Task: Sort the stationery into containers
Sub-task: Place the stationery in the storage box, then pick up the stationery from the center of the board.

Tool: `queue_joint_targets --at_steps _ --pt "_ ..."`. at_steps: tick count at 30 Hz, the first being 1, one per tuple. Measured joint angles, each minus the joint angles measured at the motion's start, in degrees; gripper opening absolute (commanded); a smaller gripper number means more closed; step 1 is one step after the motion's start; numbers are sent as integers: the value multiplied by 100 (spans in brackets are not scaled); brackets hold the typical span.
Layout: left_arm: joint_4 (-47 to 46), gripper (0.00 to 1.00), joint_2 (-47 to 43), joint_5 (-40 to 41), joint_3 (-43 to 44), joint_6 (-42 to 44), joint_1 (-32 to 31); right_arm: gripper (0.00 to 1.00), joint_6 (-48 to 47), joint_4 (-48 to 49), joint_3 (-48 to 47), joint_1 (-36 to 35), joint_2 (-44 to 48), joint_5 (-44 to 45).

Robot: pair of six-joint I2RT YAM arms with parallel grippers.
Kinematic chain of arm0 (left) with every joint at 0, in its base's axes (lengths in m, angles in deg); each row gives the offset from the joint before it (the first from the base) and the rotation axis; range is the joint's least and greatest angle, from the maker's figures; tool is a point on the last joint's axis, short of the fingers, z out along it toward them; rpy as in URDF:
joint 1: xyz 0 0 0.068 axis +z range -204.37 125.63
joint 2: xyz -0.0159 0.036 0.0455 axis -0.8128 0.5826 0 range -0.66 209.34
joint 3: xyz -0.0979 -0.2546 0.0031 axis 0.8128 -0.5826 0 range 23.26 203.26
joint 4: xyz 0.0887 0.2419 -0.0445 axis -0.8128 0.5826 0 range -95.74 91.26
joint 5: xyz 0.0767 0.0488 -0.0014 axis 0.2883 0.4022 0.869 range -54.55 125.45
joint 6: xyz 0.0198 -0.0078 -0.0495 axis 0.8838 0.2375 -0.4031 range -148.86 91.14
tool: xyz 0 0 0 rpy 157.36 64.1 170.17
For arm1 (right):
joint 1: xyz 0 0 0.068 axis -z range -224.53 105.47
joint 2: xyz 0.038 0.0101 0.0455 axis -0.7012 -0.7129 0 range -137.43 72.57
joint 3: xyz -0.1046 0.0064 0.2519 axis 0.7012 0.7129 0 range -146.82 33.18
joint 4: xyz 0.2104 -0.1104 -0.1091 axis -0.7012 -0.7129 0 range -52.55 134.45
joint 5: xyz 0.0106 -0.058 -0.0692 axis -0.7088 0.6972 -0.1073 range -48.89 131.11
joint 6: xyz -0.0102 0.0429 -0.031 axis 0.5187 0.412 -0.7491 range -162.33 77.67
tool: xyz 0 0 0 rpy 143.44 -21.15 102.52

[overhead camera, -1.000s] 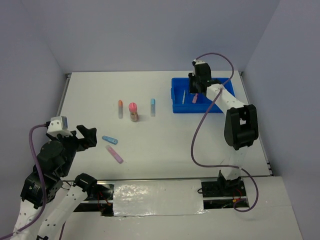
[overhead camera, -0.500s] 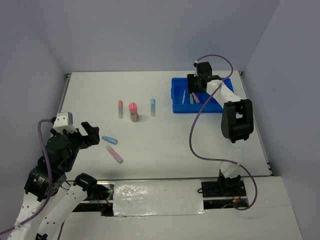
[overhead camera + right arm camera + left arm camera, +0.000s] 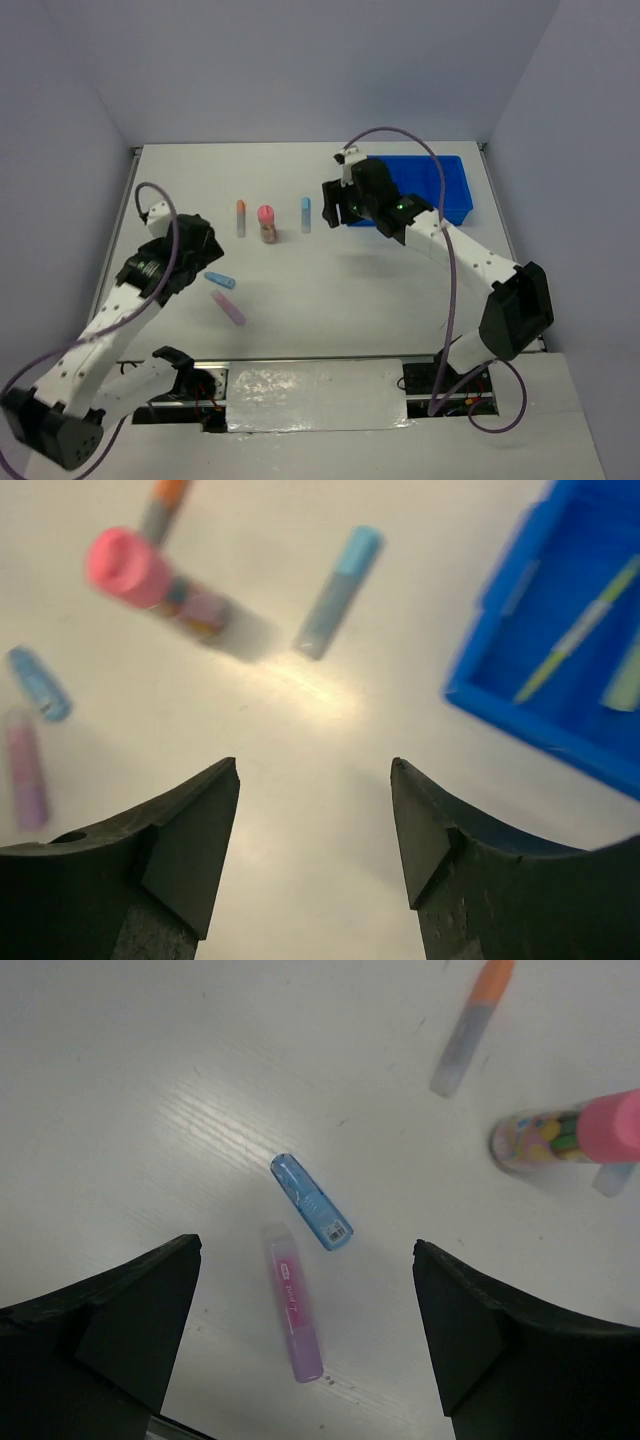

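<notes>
Now: left gripper (image 3: 306, 1248) spread wide, empty, over blue highlighter (image 3: 312, 1203) and pink highlighter (image 3: 296, 1315), just beside each other on table (image 3: 400, 290). Right gripper (image 3: 315, 765) also wide, empty, beside blue tray (image 3: 520, 725); yellow stick (image 3: 580, 630) inside tray. Pink-capped tube (image 3: 565, 1135), orange-capped highlighter (image 3: 470, 1025), light blue highlighter (image 3: 338, 592) mid-table.

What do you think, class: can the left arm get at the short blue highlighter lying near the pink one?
Probably yes. The left gripper hangs open above the blue highlighter, which lies flat and uncovered. The pink highlighter lies close beside it, so a finger might nudge that.
</notes>
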Motion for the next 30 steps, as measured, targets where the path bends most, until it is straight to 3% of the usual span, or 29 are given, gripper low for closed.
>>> queue_joint_targets --at_steps 6,9,14,22,30 --pt "15 97 2140 68 103 -1399 61 69 345 256 970 -699 420 26" --pt "17 96 2688 33 162 -1853 140 69 514 306 1462 -813 525 74" --pt "-160 93 3211 -105 273 -2253 328 69 693 361 2020 -857 874 87" --pt "-562 86 3989 -411 278 -2369 570 69 754 573 2135 -894 1305 85" --pt "-914 78 4116 -592 59 -2341 686 69 763 601 2144 -894 1375 74"
